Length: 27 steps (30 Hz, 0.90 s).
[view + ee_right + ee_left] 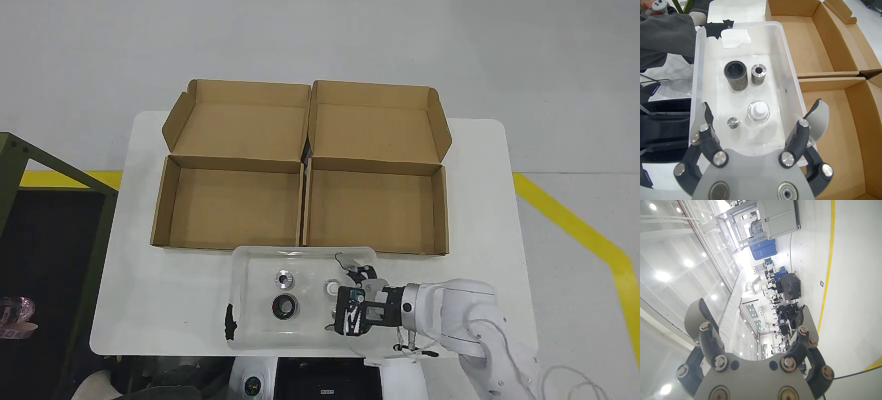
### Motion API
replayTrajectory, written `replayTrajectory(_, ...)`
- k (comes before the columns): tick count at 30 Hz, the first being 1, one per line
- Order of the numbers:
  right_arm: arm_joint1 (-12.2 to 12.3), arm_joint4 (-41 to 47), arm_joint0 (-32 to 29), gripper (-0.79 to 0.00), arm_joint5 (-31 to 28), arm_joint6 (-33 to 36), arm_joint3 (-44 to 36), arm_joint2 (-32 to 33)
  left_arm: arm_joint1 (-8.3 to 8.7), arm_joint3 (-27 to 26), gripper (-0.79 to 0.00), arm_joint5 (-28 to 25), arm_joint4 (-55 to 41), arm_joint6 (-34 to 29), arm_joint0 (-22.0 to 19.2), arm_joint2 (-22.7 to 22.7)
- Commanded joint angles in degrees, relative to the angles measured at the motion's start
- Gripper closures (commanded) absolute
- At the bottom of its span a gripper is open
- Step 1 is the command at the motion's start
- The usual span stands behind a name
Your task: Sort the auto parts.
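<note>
A clear plastic bin (pixel 791 62) (pixel 236 300) at the table's front edge holds the parts. Inside stand a large dark bearing sleeve (pixel 735 75) (pixel 285 306), a smaller steel cylinder (pixel 758 74) (pixel 286 279), a white plastic plug in a clear ring (pixel 758 112) (pixel 331 287) and a small metal knob (pixel 733 122). My right gripper (pixel 762 105) (pixel 345 305) hangs open above the bin's right end, over the plug and knob, holding nothing. My left gripper (pixel 753 306) is open and empty, pointing up at the room.
Two open cardboard boxes sit side by side behind the bin: the left box (pixel 232 205) (pixel 810 47) and the right box (pixel 375 208) (pixel 829 123), both bare inside. Black tape (pixel 717 29) marks the bin's left end. The white table (pixel 480 180) has free room on its right side.
</note>
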Motion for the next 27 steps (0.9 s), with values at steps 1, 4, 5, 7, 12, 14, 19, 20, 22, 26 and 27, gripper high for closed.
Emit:
replayTrajectory(1, 0.0, 0.1, 0.5, -0.785, 0.8, 1.1, 0.4, -0.7, 0.00, 0.0, -0.785, 0.0, 0.0, 0.0, 0.0, 0.0)
replayTrajectory(4, 0.1, 0.6, 1.3, -0.785, 1.4, 2.6, 1.1, -2.0, 0.00, 0.0, -0.785, 0.0, 0.0, 0.0, 0.0, 0.0)
replayTrajectory(5, 0.1, 0.9, 1.5, -0.785, 1.4, 3.0, 1.3, -2.4, 0.00, 0.0, -0.785, 0.0, 0.0, 0.0, 0.0, 0.0)
replayTrajectory(7, 0.1, 1.4, 2.1, -0.785, 1.5, 3.9, 1.9, -3.0, 0.00, 0.0, -0.785, 0.0, 0.0, 0.0, 0.0, 0.0)
replayTrajectory(12, 0.3, 2.7, 3.2, -0.763, 2.3, 5.3, 3.0, -3.6, 0.00, 0.0, -0.785, 0.0, 0.0, 0.0, 0.0, 0.0)
replayTrajectory(14, 0.4, 3.2, 3.5, -0.693, 2.8, 5.5, 3.4, -3.7, 0.00, 0.0, -0.785, 0.0, 0.0, 0.0, 0.0, 0.0)
replayTrajectory(19, 0.6, 3.3, 4.5, -0.600, 4.2, 6.4, 4.5, -4.4, 0.00, 0.0, -0.785, 0.0, 0.0, 0.0, 0.0, 0.0)
replayTrajectory(20, 0.6, 3.2, 4.7, -0.579, 4.6, 6.7, 4.8, -4.6, 0.00, 0.0, -0.785, 0.0, 0.0, 0.0, 0.0, 0.0)
replayTrajectory(22, 0.6, 3.1, 5.1, -0.563, 5.2, 7.1, 5.4, -5.0, 0.00, 0.0, -0.785, 0.0, 0.0, 0.0, 0.0, 0.0)
replayTrajectory(26, 0.7, 2.7, 5.8, -0.465, 6.0, 7.6, 6.0, -5.9, 0.00, 0.0, -0.785, 0.0, 0.0, 0.0, 0.0, 0.0)
replayTrajectory(27, 0.7, 2.7, 5.9, -0.388, 6.2, 7.7, 6.2, -6.2, 0.00, 0.0, -0.785, 0.0, 0.0, 0.0, 0.0, 0.0)
